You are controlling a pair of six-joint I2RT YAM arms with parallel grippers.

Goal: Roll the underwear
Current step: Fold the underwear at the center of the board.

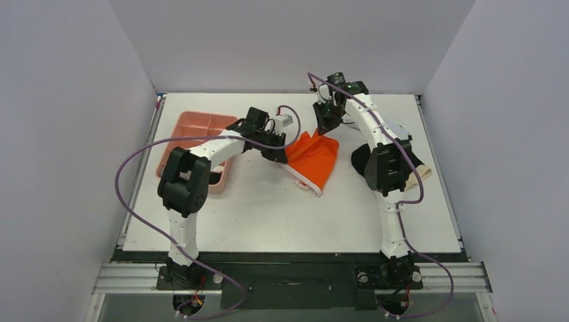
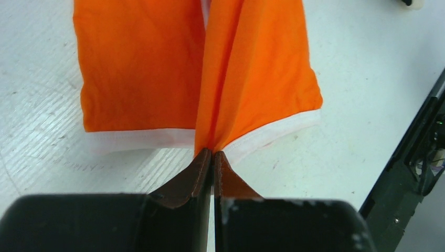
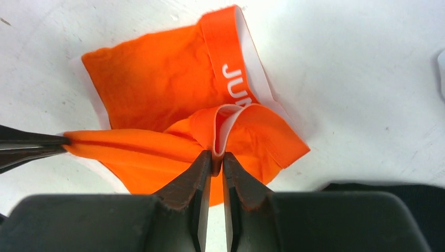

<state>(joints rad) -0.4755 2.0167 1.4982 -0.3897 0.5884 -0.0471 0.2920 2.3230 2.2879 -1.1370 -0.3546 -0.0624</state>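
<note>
The left gripper clamps the hem of the bright orange cloth underwear; the right gripper pinches its waistband fold, jaws barely parted.

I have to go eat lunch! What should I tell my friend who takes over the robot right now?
Left end effector: shut on a white-trimmed edge of the orange underwear.
Right end effector: pinching its folded waistband.
Where: the orange underwear is mid-table, bunched between both arms. The black underwear lies to the right, partly hidden by the right arm.
Done: orange pair gripped at two spots.
Left: neither pair is rolled yet.
</note>
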